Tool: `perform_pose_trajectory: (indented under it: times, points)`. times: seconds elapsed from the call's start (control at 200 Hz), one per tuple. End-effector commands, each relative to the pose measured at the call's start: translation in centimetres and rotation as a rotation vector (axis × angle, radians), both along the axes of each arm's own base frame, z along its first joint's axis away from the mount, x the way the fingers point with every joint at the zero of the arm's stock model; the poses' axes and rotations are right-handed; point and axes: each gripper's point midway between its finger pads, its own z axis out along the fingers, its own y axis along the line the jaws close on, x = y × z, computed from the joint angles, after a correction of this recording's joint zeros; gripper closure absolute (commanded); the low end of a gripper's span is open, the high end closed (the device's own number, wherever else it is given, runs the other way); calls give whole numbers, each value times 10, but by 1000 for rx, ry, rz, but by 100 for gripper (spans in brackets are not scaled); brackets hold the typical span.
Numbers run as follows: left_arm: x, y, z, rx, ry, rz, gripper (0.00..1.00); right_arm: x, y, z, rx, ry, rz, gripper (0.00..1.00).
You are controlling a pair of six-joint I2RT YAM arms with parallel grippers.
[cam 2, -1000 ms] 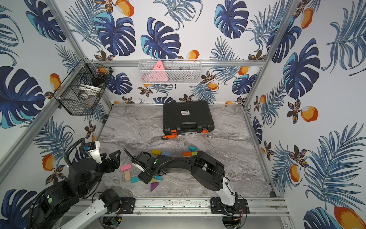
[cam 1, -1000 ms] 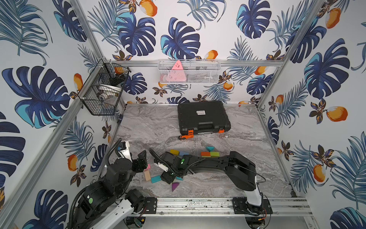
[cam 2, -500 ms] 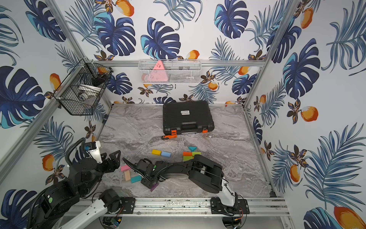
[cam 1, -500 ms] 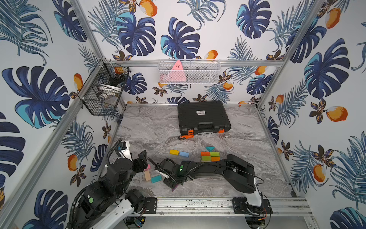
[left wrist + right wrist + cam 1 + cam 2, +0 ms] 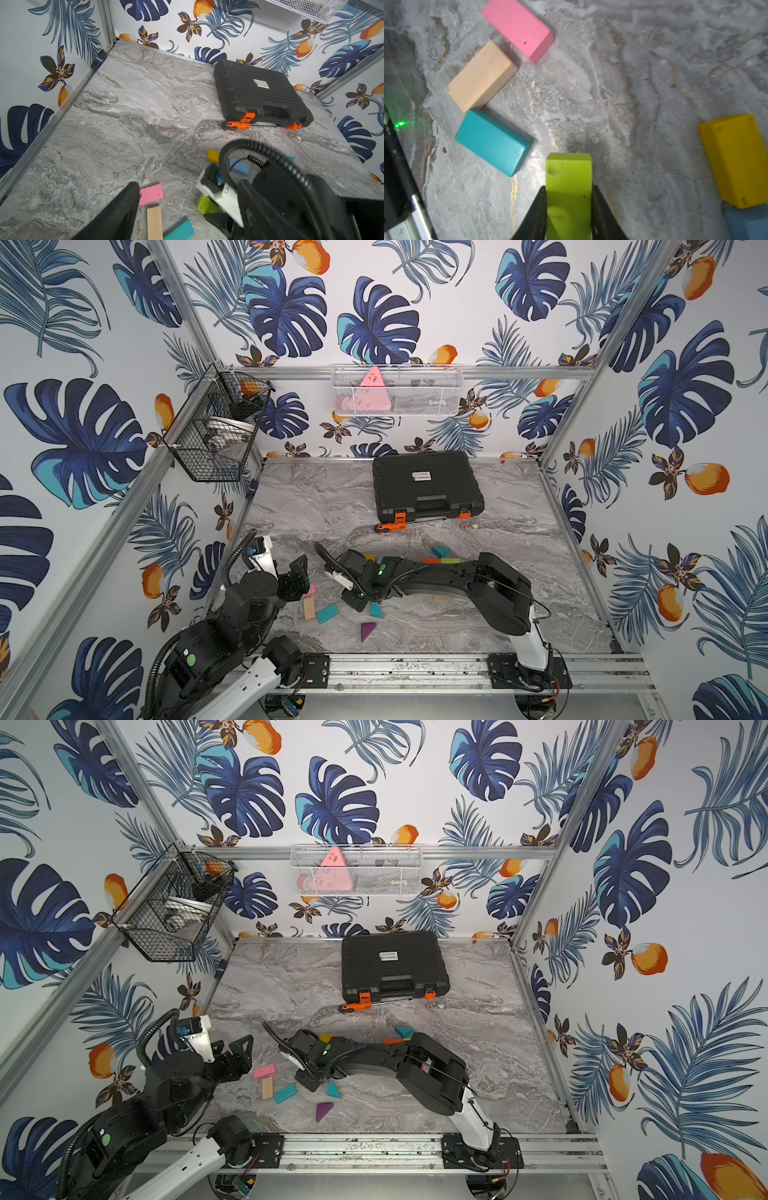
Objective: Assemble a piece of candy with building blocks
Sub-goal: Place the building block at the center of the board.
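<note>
My right gripper [image 5: 569, 187] is shut on a lime green block [image 5: 569, 172], its two fingers pressed on the block's sides, low over the table at the front [image 5: 357, 599]. Beside it lie a pink block [image 5: 518, 29], a plain wood block [image 5: 481, 76] and a teal block [image 5: 494, 141]. A yellow block [image 5: 735, 160] and a blue one [image 5: 747, 222] sit on the other side. A teal triangle [image 5: 375, 610] and a purple triangle [image 5: 368, 630] lie nearer the front rail. My left gripper [image 5: 297, 580] hangs open and empty by the pink block [image 5: 150, 194].
A black tool case [image 5: 426, 485] lies at the back with an orange-handled screwdriver [image 5: 392, 526] in front of it. A small group of teal, orange and green blocks [image 5: 440, 558] sits behind the right arm. Wire baskets [image 5: 216, 427] [image 5: 397, 391] hang on the walls.
The right jaws have closed on the lime green block, and the right gripper dipped toward the front then drew back a little. The left arm has stayed still.
</note>
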Motion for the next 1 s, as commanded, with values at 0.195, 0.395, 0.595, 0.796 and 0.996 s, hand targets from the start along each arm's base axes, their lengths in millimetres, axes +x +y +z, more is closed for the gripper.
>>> perform_pose_trajectory:
  times: [0.195, 0.395, 0.595, 0.796, 0.996]
  points:
    - [2, 3, 2, -8, -11, 24, 21, 41, -10, 4, -2, -48, 85, 77]
    - [3, 1, 1, -7, -6, 22, 21, 53, -16, -5, -49, -100, 119, 77]
    - [3, 0, 1, -6, -5, 18, 21, 65, -21, -15, -88, -115, 118, 77]
    - [4, -1, 0, -3, 0, 14, 21, 69, -23, -19, -109, -122, 117, 77]
    - [7, -5, -2, 5, 15, 1, 21, 71, -22, -17, -104, -135, 106, 69]
